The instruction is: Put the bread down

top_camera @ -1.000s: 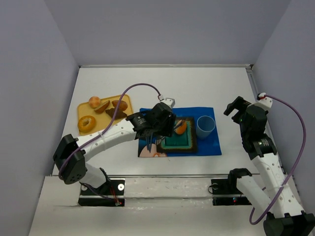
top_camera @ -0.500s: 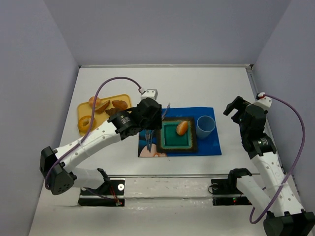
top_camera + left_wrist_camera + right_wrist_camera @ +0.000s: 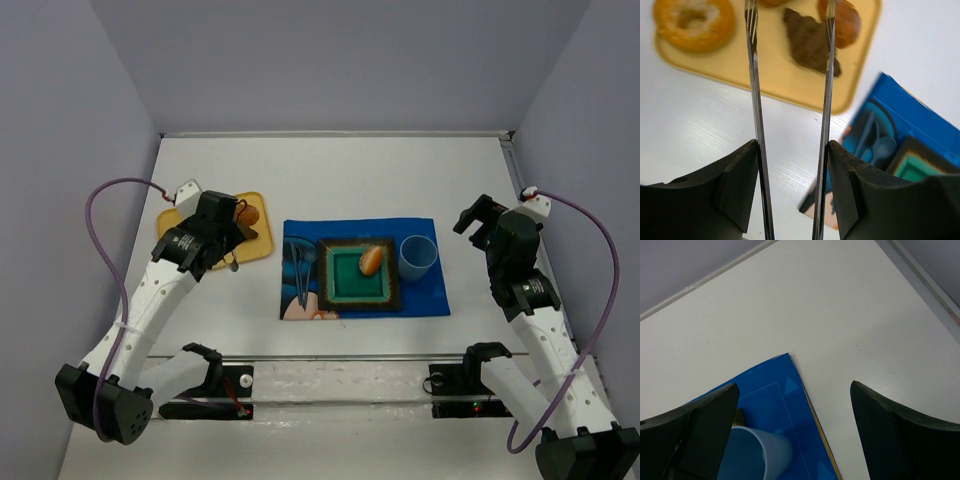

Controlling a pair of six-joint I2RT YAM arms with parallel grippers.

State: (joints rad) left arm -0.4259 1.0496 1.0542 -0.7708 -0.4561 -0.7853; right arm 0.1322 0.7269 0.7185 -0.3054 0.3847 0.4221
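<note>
Blue mat (image 3: 425,298) lies at the near middle of the table. On it is a square teal dish (image 3: 350,285) with a dark rim. Roll (image 3: 371,260) rests inside the dish, in its far right corner, well apart from both grippers. Pale blue cup (image 3: 417,256) stands upright on the mat, just right of the dish.

Right gripper (image 3: 794,387) hangs above the mat's far right corner, fingers spread wide, nothing between them.

Left gripper (image 3: 789,15) hovers over the yellow tray (image 3: 258,247), left of the mat. Its long thin fingers (image 3: 754,75) are parted and empty.

In the left wrist view, the bagel (image 3: 694,20) lies flat on the tray, outside the left finger and untouched. Dark brown piece (image 3: 810,45) lies on the tray, seen between the two fingers; contact cannot be told. In the top view the arm hides the bagel.
</note>
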